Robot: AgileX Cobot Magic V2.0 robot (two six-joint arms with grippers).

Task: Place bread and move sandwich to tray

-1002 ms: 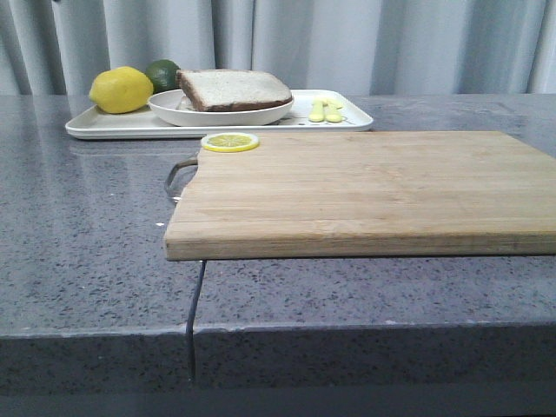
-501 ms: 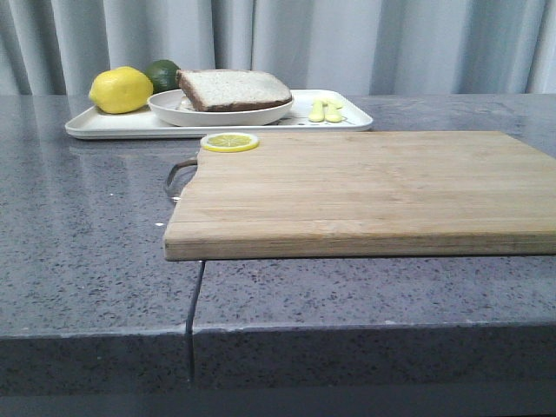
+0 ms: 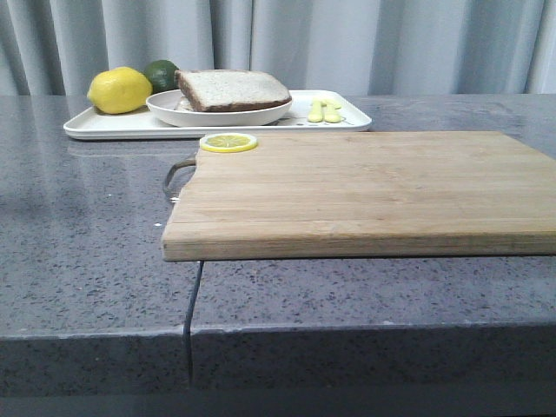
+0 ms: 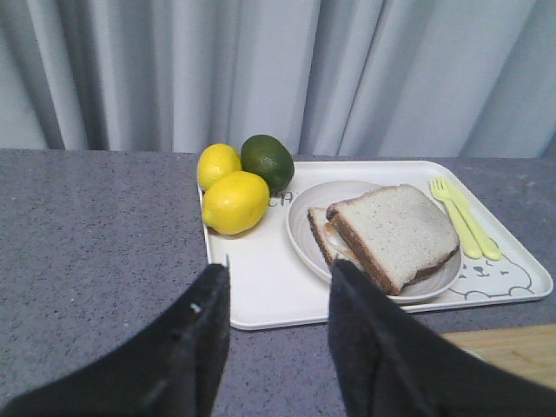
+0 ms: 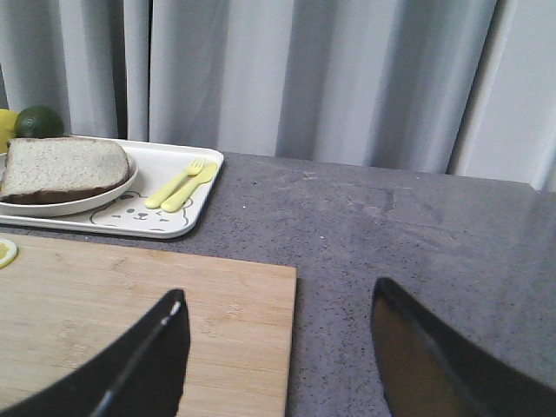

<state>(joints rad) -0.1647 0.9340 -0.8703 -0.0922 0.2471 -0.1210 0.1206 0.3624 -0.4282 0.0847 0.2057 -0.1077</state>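
- The sandwich (image 4: 391, 234) sits on a round plate (image 4: 304, 228) on the tray (image 4: 261, 291), at the far left of the table (image 3: 87, 243).
- Left tool (image 4: 280, 304) hangs released and empty, just short of the tray's near rim (sandwich beyond its fingers).
- Right tool (image 5: 278, 343) is spread wide, empty, over the cutting board's (image 5: 130, 321) corner, well apart from the sandwich.
- Lemons (image 4: 234, 201), a lime (image 4: 267, 161) and pale cutlery (image 4: 465, 219) share the tray.

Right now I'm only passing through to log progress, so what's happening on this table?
Nothing is being held. The sandwich sits on its plate on the tray, beside two lemons and a lime. Left gripper and right gripper are both open and empty. The cutting board carries only a lemon slice.
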